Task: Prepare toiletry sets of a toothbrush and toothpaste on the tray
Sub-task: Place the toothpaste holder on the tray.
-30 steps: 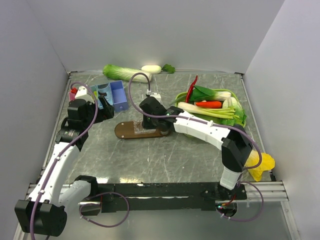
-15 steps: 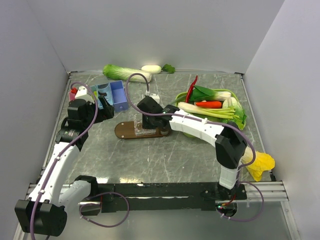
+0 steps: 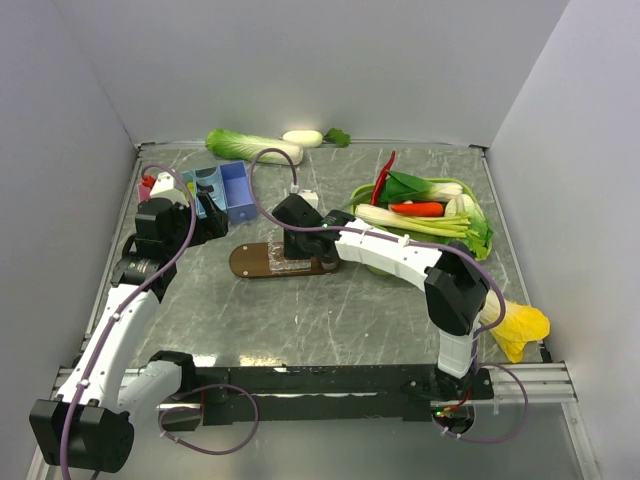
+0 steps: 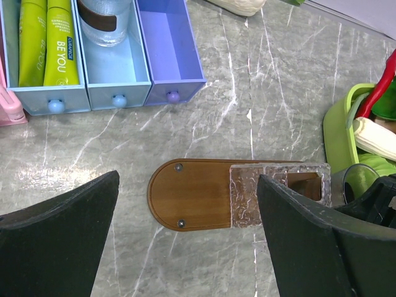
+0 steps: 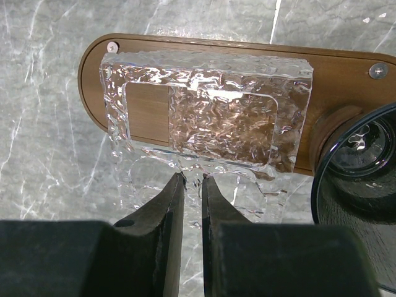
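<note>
The dark brown oval tray (image 3: 248, 263) (image 4: 198, 195) (image 5: 346, 80) lies mid-table. A clear textured square cup (image 5: 210, 111) (image 4: 249, 198) rests on it, overhanging the near edge. My right gripper (image 5: 190, 179) (image 3: 291, 243) is shut on the cup's near wall. A dark see-through tumbler (image 5: 365, 148) stands on the tray's right end. Two light-green toothpaste tubes (image 4: 46, 40) lie in the blue compartment box (image 4: 170, 52) (image 3: 225, 190). My left gripper (image 4: 185, 185) (image 3: 213, 222) hangs open above the table, left of the tray, holding nothing. No toothbrush shows clearly.
A lime-green basket (image 3: 482, 240) (image 4: 337, 133) of vegetables sits right of the tray. A cabbage (image 3: 245, 145) and a white vegetable (image 3: 302, 137) lie by the back wall. Something yellow (image 3: 520, 328) rests at the front right. A clear bottle (image 4: 105, 21) fills the box's middle compartment.
My right gripper has stayed over the tray, still shut on the clear cup. The left arm has stayed where it was.
</note>
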Tool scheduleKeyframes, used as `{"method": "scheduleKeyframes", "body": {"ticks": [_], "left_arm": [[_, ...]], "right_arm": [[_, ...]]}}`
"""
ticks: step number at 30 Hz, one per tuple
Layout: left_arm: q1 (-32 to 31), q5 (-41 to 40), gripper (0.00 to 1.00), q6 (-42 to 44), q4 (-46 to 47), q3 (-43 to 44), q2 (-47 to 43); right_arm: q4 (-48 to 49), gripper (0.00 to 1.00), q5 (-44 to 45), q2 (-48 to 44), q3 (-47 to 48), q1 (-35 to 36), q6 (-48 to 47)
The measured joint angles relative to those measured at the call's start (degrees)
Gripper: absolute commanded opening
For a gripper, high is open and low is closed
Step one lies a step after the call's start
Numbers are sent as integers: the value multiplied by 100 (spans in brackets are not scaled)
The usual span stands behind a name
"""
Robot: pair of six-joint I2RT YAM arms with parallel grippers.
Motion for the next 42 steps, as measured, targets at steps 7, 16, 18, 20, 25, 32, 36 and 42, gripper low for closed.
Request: {"method": "scheduleKeyframes", "body": {"ticks": [7, 16, 18, 20, 25, 32, 36, 42], "left_arm": [[0, 2, 97, 2, 0, -2, 0], [0, 46, 97, 37, -2, -2, 26], [0, 46, 97, 39, -4, -2, 26], [0, 48, 97, 39, -4, -2, 26], [0, 48, 97, 42, -4, -2, 26], [0, 50, 97, 66, -4, -2, 28], [0, 52, 97, 83, -4, -2, 33], [0, 74, 97, 90, -7, -2, 81]], "right_arm": [[-13, 0, 44, 33, 7, 0, 66], [-55, 0, 155, 236, 105, 0, 173], [-57, 0, 168, 245, 114, 0, 192], [-57, 0, 184, 262, 131, 0, 216], [-68, 0, 214, 313, 201, 0, 232], [-122, 0, 240, 411, 328, -7, 227], [-129, 0, 232, 417, 348, -13, 225], [-138, 0, 162, 459, 380, -61, 205]]}}
